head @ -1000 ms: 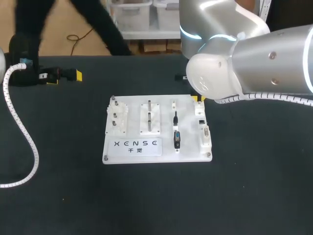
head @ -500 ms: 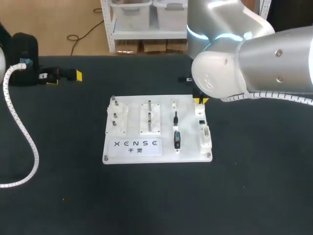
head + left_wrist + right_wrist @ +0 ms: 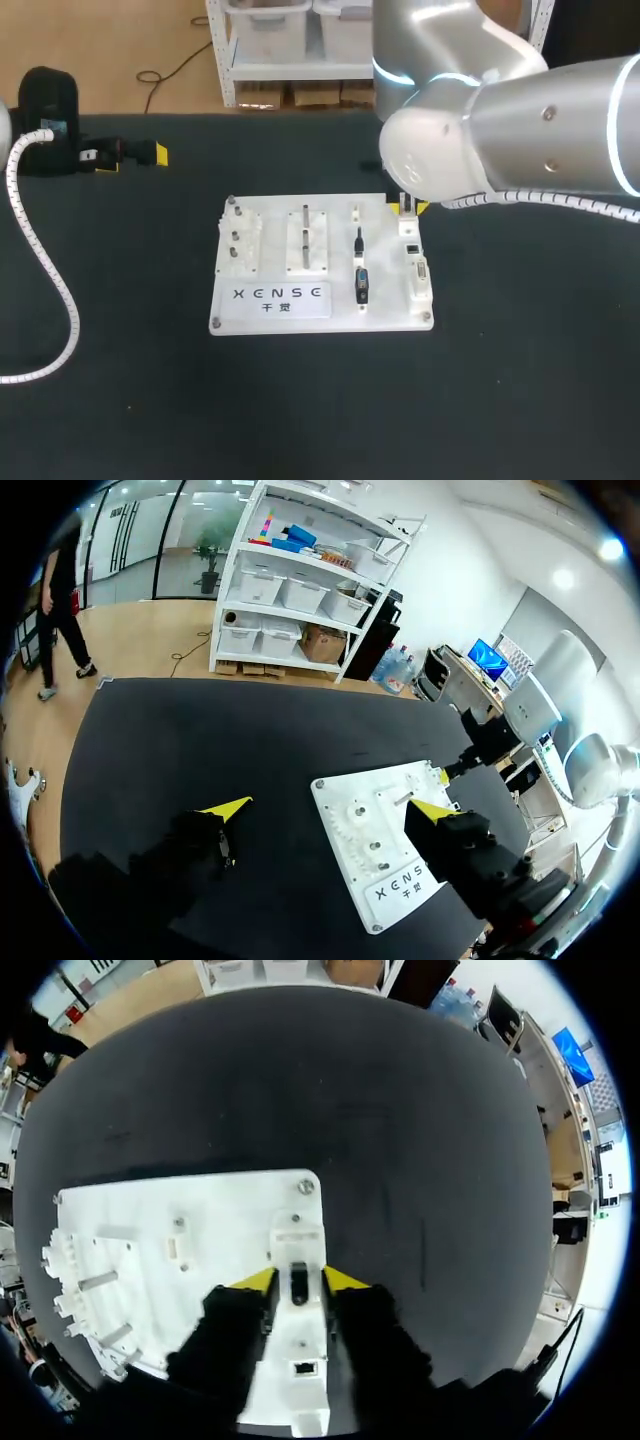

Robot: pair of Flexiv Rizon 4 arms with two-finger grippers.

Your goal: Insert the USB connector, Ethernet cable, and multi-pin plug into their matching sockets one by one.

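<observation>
The white socket board [image 3: 320, 265] lies mid-table. My right gripper [image 3: 407, 207] hangs over the board's far right corner. In the right wrist view the right gripper [image 3: 298, 1280] is open, with its yellow fingertips [image 3: 345, 1279] either side of a small black plug [image 3: 298, 1286]. That plug stands in a white socket block [image 3: 297, 1238], with a gap on each side. A black and blue connector [image 3: 361, 285] rests in the board's middle column. My left gripper [image 3: 330, 810] is open and holds nothing. It hangs above the table's far left [image 3: 130, 153], well away from the board [image 3: 385, 840].
A square socket [image 3: 411, 247] and a wider multi-pin socket [image 3: 421, 270] sit in the board's right column. White post fixtures [image 3: 238, 245] stand on its left side. My left arm's ribbed white hose [image 3: 45, 270] loops over the table's left part.
My right gripper's fingers have spread apart around the black plug. The right arm shifted slightly over the board's far right corner. The left arm has stayed put.
</observation>
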